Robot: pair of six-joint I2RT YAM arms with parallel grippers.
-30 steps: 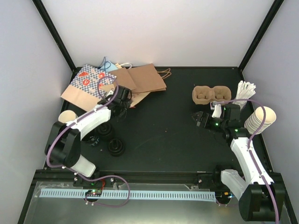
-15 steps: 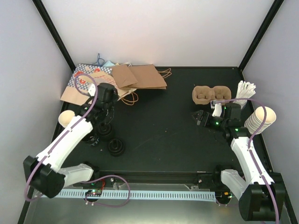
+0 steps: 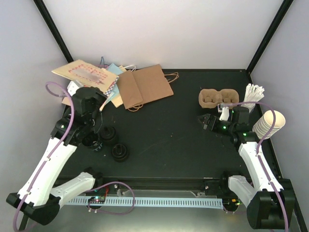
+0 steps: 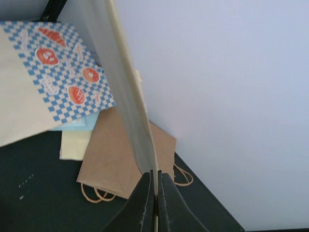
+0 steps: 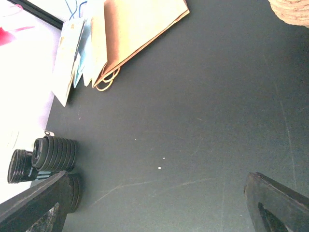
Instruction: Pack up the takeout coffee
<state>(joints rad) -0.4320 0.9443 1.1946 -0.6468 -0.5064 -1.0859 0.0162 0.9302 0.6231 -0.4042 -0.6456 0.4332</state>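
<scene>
The left arm [image 3: 50, 157] has swung out toward the table's [image 3: 169, 140] left edge, where before it reached in over the bags. Its left gripper [image 4: 155, 186], pinched on the edge of a pale paper bag [image 3: 82, 72], has dragged that bag off the bag pile [image 3: 112, 87] and lifted it over the far left corner. The brown bag [image 3: 145, 87] has turned where it lies

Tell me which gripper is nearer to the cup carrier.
Right. The right gripper hangs open just off the near side of the carrier. The left gripper is far across the table, shut on a paper bag.
</scene>
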